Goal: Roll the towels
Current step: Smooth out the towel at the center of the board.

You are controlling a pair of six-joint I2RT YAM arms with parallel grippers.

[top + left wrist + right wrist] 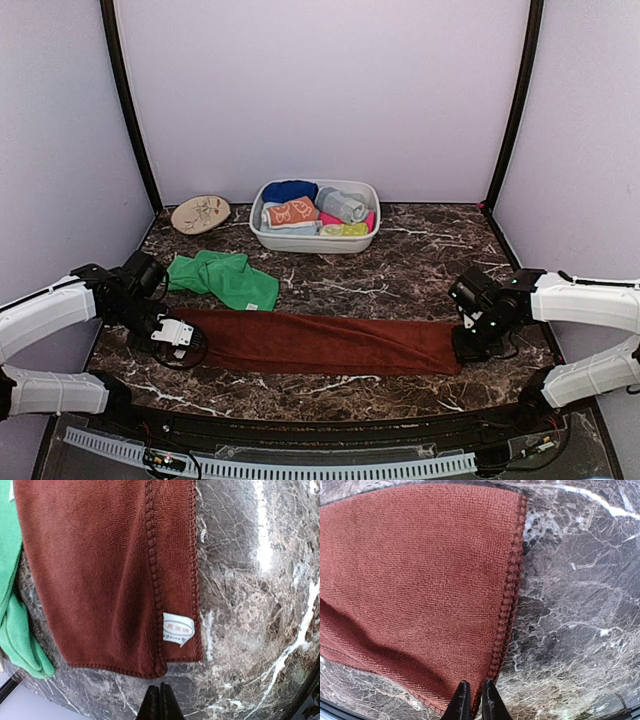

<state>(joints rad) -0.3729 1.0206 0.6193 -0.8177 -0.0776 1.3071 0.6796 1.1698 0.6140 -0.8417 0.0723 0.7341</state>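
The rust-brown towel [320, 342] lay flat across the lower frame for rolling; left gripper [160, 687] closed empty, right gripper [476, 685] barely parted, hold indeterminate.

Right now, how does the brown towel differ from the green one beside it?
The brown towel lies flat in one long strip; the green towel sits crumpled in a heap. The brown towel is clearly longer than the green towel. Both lie unrolled on the marble table.

Lilac walls [320, 90], blk posts [128, 110], marble tabletop [410, 270]
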